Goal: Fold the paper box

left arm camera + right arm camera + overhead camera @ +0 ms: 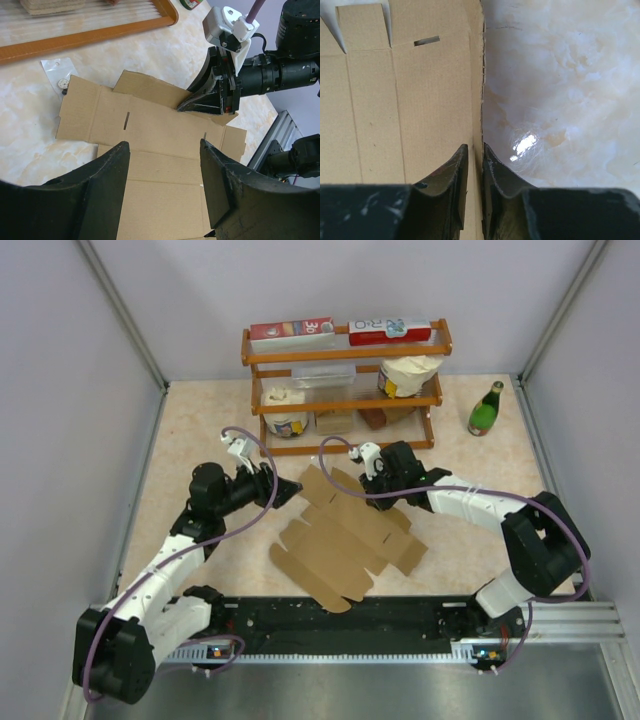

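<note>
While pinching one edge of the paper box (345, 540) between right gripper (474, 146) fingers nearly together, probably anchors that panel for creasing. Lies flat, unfolded, on the table (200, 420) between both arms. Holds left gripper (165, 145) fingers apart above it, ready.

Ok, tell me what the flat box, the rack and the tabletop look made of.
The paper box: plain brown cardboard, matte; faint ribbing and creased folds show. The rack: probably wood, orange-brown, smooth and slightly shiny rails. The tabletop: cream marbled pattern, glossy, with a bright reflection; stone or laminate, cannot tell.
</note>
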Tool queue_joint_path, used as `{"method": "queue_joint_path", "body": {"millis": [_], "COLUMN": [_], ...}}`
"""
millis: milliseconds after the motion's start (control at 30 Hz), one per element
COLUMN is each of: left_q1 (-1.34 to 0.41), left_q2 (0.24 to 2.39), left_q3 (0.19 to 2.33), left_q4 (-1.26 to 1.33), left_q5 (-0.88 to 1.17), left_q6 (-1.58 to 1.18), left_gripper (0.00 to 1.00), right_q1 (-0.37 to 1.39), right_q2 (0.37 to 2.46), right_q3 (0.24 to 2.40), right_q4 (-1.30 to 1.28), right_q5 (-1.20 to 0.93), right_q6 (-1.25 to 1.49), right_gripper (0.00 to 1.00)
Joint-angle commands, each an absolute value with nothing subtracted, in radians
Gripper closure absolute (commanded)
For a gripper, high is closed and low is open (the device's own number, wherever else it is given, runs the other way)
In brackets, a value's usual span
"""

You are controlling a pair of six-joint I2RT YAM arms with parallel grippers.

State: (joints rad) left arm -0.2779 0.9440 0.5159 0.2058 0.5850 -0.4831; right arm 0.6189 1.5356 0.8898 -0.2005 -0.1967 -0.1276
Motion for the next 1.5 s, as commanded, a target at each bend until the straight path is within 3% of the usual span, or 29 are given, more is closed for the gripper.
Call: {"method": "queue_joint_path", "body": {"millis": [0, 167, 367, 833, 1167, 1467], "left_q1": [-0.281, -0.281, -0.281, -0.278, -0.278, -0.281], "left_q2": [0.920, 0.920, 0.922, 0.968, 1.066, 1.045], "left_q3": [0.515, 0.515, 0.517, 0.627, 0.715, 0.681], "left_q4": [0.229, 0.229, 0.229, 0.215, 0.362, 0.400], "left_q5": [0.583, 0.580, 0.580, 0.508, 0.808, 0.850], "left_q6": [-0.469, -0.471, -0.472, -0.434, -0.397, -0.420], "left_gripper": [0.37, 0.37, 0.37, 0.36, 0.36, 0.37], "right_q1": [0.630, 0.630, 0.630, 0.630, 0.632, 0.632], "right_q2": [1.500, 1.485, 1.480, 1.463, 1.292, 1.233], "right_q3": [0.891, 0.888, 0.891, 1.032, 1.002, 1.005], "right_q4": [-0.149, -0.138, -0.137, -0.396, -0.437, -0.459], "right_q5": [-0.199, -0.199, -0.199, -0.250, -0.442, -0.434], "right_q6": [-0.112, -0.110, -0.100, -0.055, -0.063, -0.012], "right_gripper": [0.84, 0.85, 1.00, 1.00, 1.00, 1.00]}}
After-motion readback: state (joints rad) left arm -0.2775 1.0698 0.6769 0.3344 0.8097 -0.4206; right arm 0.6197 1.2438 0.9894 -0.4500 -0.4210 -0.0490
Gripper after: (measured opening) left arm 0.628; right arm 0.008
